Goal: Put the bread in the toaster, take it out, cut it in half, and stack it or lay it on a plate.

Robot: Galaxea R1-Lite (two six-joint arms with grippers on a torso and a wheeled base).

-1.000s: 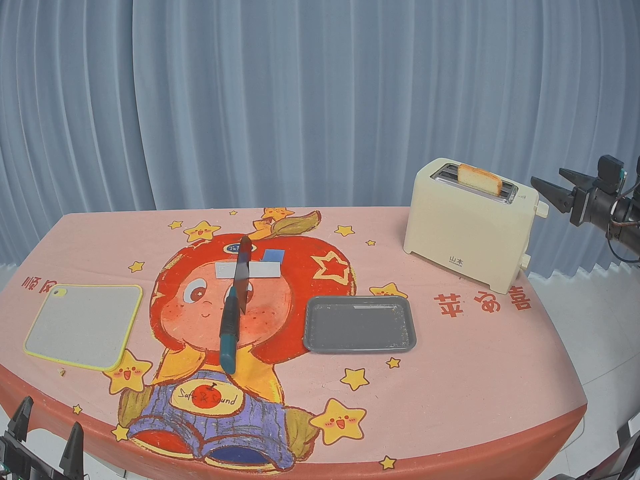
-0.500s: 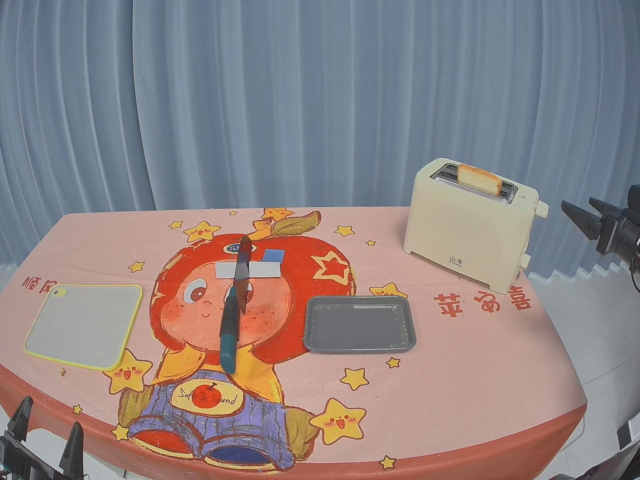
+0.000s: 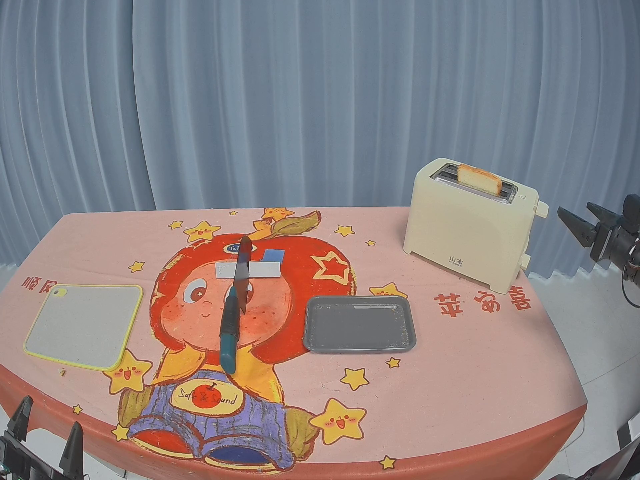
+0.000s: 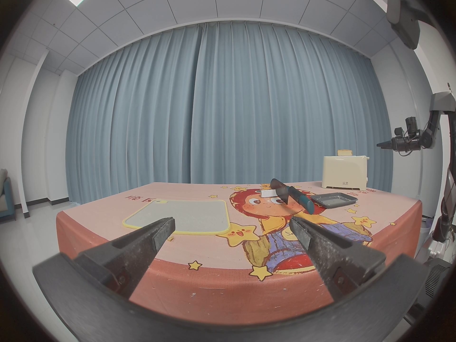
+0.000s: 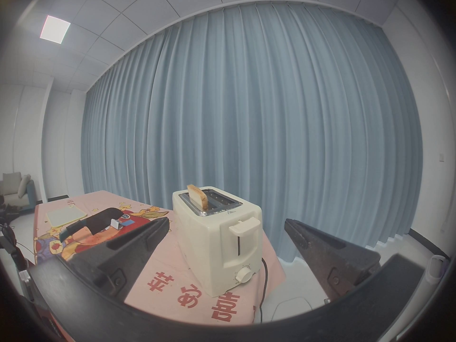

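**Bread up in the toaster, both grippers empty and spread wide**

The table, under a pink cartoon cloth, lay between the two hands. The cream toaster stood just ahead of the right gripper, apart from it, with its lever end facing the wide-open fingers. The yellow-rimmed cutting board lay closest to the left gripper, which hung off the table's near edge, jaws wide, holding nothing. Farther from that hand, toward the toaster, sat the grey tray. Between board and tray lay the teal-handled knife, its blade propped on a small white block. The bread was a pale slice with a golden-brown crust, standing on edge and poking out of the toaster's top, nearer the right gripper.
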